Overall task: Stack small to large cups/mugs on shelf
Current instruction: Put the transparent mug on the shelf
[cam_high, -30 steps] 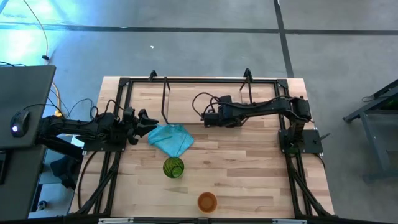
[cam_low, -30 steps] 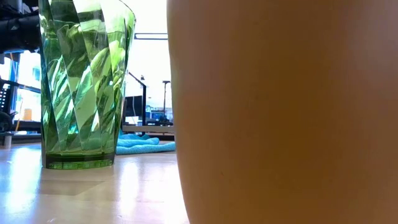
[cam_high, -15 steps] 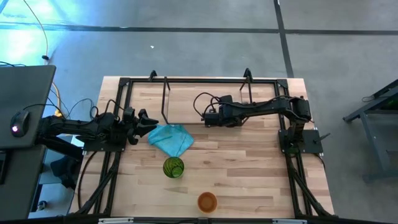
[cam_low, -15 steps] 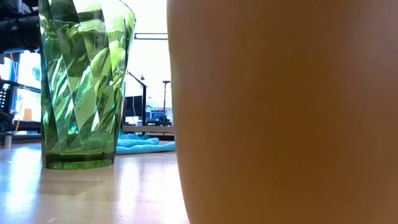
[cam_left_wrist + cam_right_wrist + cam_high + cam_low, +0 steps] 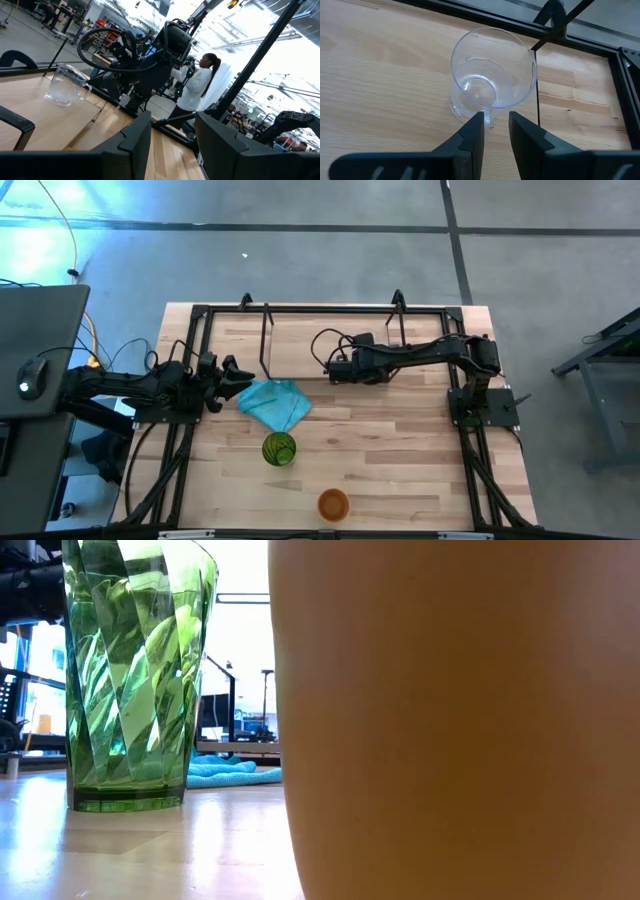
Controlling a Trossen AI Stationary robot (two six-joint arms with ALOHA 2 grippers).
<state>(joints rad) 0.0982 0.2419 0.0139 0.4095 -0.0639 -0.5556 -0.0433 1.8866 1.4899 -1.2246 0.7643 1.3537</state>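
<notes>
In the low view the orange cup [image 5: 460, 720] blocks most of the worktop [image 5: 400, 440]. Right gripper [image 5: 495, 122] fingers are parted just short of the clear cup; left gripper [image 5: 172, 132] fingers stand apart, empty.

Just ahead of the dark right gripper [image 5: 495, 131] stands a clear, colourless glass cup [image 5: 491, 75] on pale, straw-coloured wood with fine grain lines. Beside the black left gripper [image 5: 237, 376] lies a teal cloth [image 5: 276, 404]. Farther from that gripper, the green cup [image 5: 279, 449] is translucent, its faceted wall showing slanted light and dark green stripes. The orange cup [image 5: 333, 504] is plain and opaque. The table [image 5: 400, 430] is banded blond wood framed in black.
</notes>
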